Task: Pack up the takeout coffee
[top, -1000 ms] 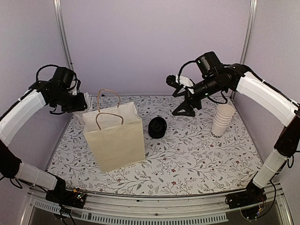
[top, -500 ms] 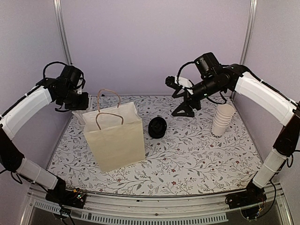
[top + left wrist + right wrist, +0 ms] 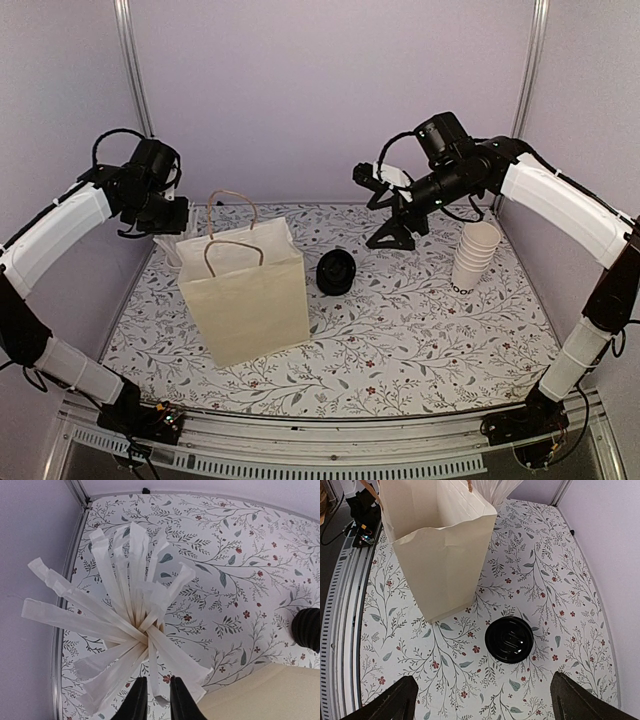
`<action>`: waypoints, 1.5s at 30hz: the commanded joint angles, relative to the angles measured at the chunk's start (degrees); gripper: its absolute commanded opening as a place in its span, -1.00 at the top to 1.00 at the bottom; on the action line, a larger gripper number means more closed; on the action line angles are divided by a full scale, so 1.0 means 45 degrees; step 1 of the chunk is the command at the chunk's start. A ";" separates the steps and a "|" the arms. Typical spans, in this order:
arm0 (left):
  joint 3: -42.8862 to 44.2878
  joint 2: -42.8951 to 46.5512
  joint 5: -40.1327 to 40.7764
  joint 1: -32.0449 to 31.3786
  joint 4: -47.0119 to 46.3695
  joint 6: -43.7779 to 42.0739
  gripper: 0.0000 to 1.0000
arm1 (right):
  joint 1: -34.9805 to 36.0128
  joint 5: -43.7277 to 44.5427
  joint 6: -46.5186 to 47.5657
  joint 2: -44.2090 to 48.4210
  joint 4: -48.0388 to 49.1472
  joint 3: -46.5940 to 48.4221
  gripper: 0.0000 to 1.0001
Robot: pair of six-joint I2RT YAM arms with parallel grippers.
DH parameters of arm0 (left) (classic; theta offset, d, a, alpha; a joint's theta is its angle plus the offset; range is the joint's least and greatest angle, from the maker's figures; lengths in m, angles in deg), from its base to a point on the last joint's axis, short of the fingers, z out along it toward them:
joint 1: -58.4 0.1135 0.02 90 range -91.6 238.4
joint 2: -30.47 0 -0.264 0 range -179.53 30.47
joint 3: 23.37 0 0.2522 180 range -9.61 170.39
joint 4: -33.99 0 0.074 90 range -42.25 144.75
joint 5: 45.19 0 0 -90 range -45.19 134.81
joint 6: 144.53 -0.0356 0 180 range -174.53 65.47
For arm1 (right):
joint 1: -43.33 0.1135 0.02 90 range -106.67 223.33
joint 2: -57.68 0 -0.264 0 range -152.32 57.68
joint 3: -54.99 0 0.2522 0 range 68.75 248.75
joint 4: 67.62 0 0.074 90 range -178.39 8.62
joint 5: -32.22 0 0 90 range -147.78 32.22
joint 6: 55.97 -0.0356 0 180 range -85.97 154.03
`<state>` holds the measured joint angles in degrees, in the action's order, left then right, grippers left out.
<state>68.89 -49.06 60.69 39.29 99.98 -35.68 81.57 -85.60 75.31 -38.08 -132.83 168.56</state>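
Note:
The takeout coffee cup does not show in any view. A cream paper bag (image 3: pixel 250 290) with twine handles stands open at the left-middle of the table; it also shows in the right wrist view (image 3: pixel 440 545). My left gripper (image 3: pixel 170 222) hangs over the cup of white stir sticks (image 3: pixel 125 625) behind the bag. Its fingers are nearly together, with the end of one stir stick (image 3: pixel 159 690) between them. My right gripper (image 3: pixel 380 205) is wide open and empty, high above a black lid (image 3: pixel 509 639).
The black lid (image 3: pixel 336 272) sits on the floral table right of the bag; no white cup body shows under it. A stack of lidless white cups (image 3: pixel 475 255) stands at the right. Purple walls close the back and sides.
My left arm shifted slightly over the stir sticks a second ago and has held still since. The right arm has barely moved.

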 commanded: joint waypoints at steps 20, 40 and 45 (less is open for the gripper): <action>0.0716 -0.0307 0.0221 -0.0225 0.0801 -0.0319 1.00 | 0.0038 -0.0002 -0.0073 0.0124 -0.0216 0.0167 -0.91; 0.5559 0.0970 -0.0328 -0.0366 0.5688 0.0313 1.00 | 0.0038 -0.0317 -0.0013 -0.0229 -0.0456 0.0677 -0.91; 0.6353 0.1690 -0.0382 -0.0363 0.5646 0.0482 1.00 | 0.0038 -0.0287 0.0036 -0.0208 -0.0498 0.0653 -0.91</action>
<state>94.14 -43.72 60.01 38.30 124.00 -34.61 81.57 -85.90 75.38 -38.30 -134.14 170.04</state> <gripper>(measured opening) 0.009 0.955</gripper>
